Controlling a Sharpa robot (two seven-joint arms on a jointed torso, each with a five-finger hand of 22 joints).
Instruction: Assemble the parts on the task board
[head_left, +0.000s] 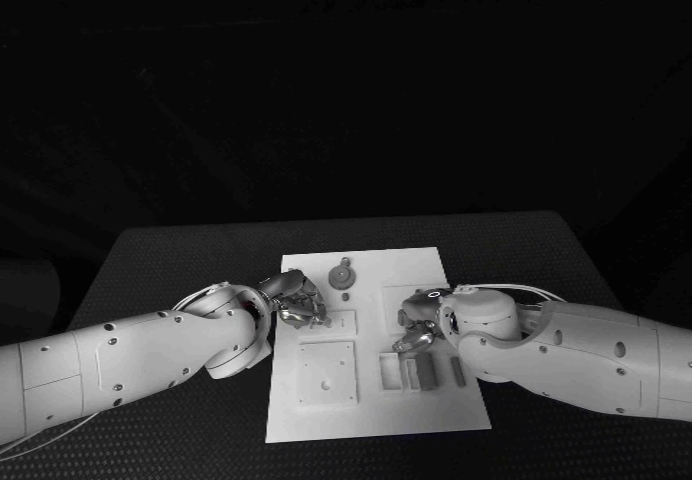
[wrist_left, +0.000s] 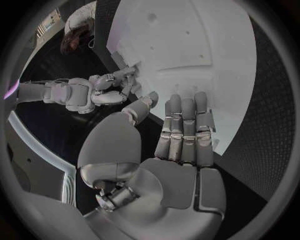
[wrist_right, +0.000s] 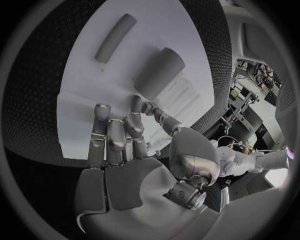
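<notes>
The white task board (head_left: 378, 420) lies in the middle of the black table. A grey teardrop-shaped part (head_left: 342, 275) sits near its far end. Grey bar parts (head_left: 427, 372) lie side by side on its right half, seen up close as a thin bar (wrist_right: 115, 37) and a broad block (wrist_right: 159, 72). My left hand (head_left: 296, 298) hovers at the board's left edge (wrist_left: 200, 60), fingers (wrist_left: 184, 130) stretched out and holding nothing. My right hand (head_left: 418, 326) hangs over the board's middle right, just beyond the bars, fingers (wrist_right: 115, 135) extended and empty.
A raised square plate (head_left: 327, 372) with a small hole takes up the board's near left part. Shallow rectangular recesses (head_left: 392, 372) lie beside the bars. Black table (head_left: 173, 260) surrounds the board on all sides. My right hand (wrist_left: 94, 92) faces the left across the board.
</notes>
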